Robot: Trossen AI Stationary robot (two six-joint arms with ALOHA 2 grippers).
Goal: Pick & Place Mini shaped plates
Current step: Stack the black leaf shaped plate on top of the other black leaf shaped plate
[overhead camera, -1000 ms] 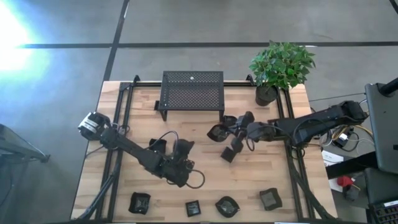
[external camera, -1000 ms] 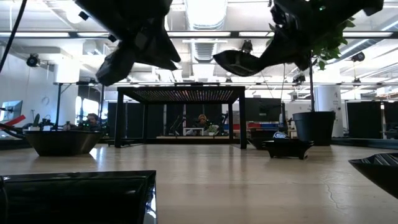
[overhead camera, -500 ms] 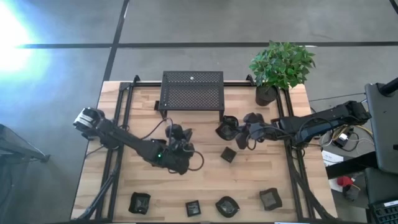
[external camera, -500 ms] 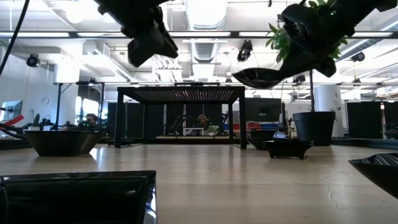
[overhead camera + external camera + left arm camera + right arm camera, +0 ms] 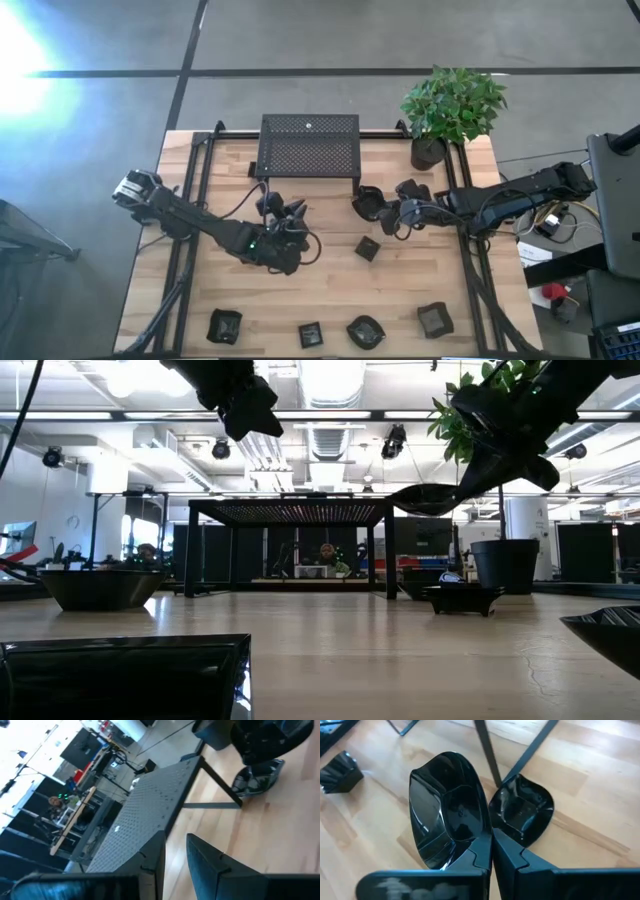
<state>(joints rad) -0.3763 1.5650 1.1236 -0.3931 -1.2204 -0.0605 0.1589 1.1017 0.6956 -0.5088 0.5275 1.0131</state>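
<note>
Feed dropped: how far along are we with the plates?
Done: unclear; the mesh stand top holds no plate. In hand: the right gripper holds a glossy plate aloft; the left gripper hovers mid-table. Left: at least four front-row plates and one square plate.
</note>
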